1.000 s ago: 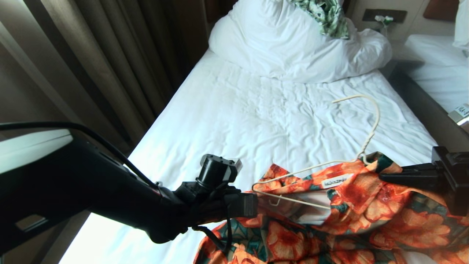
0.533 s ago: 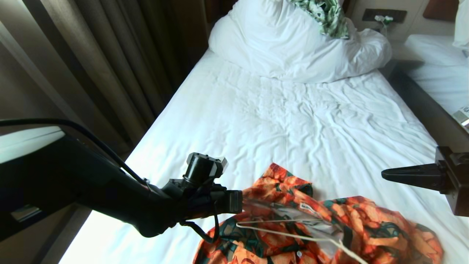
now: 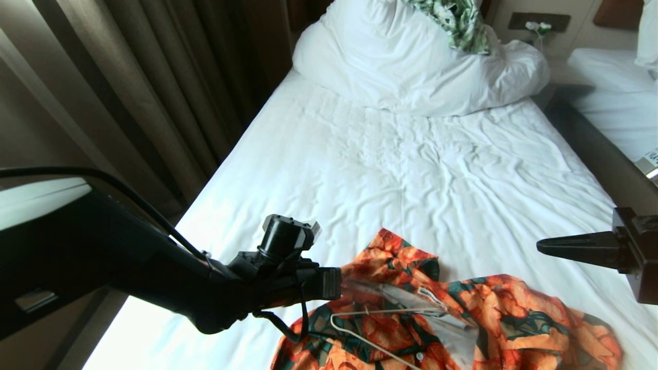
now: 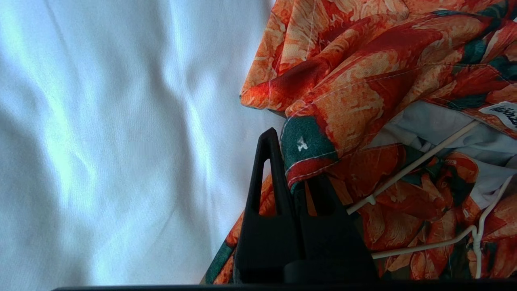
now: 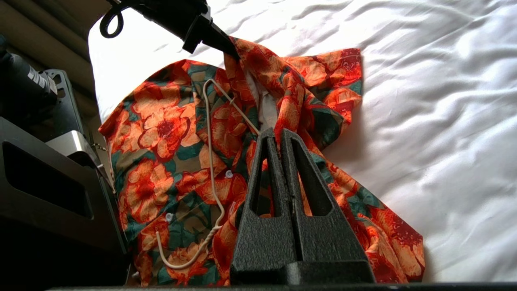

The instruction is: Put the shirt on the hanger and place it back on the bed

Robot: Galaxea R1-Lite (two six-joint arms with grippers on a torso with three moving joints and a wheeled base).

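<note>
Nearest the robot, at the foot of the bed (image 3: 360, 169), the shirt (image 3: 462, 324) lies crumpled on the white sheet, its orange flowers facing up and a strip of pale lining showing at the open collar. The hanger (image 3: 370, 329) rests on top of the cloth, partly tucked into the neck opening, its wire running down toward six o'clock in the head view; the right wrist view shows its twisted neck and hook (image 5: 181, 250) lying over the button placket near the robot's base. The left gripper (image 3: 336, 283) sits at nine o'clock of the shirt, its fingers pinched tight on a fold of the collar edge (image 4: 307, 161), with the hanger's wire just beside that fold. The right gripper (image 3: 545, 247) hangs in the air at two o'clock of the shirt, apart from it and above the sheet, its two fingers pressed together with nothing between them. Farther up the bed the wrinkled sheet runs to the bulky pillow (image 3: 411, 67) at twelve o'clock, with a green-and-white leaf-print cloth (image 3: 457, 20) draped on it.
</note>
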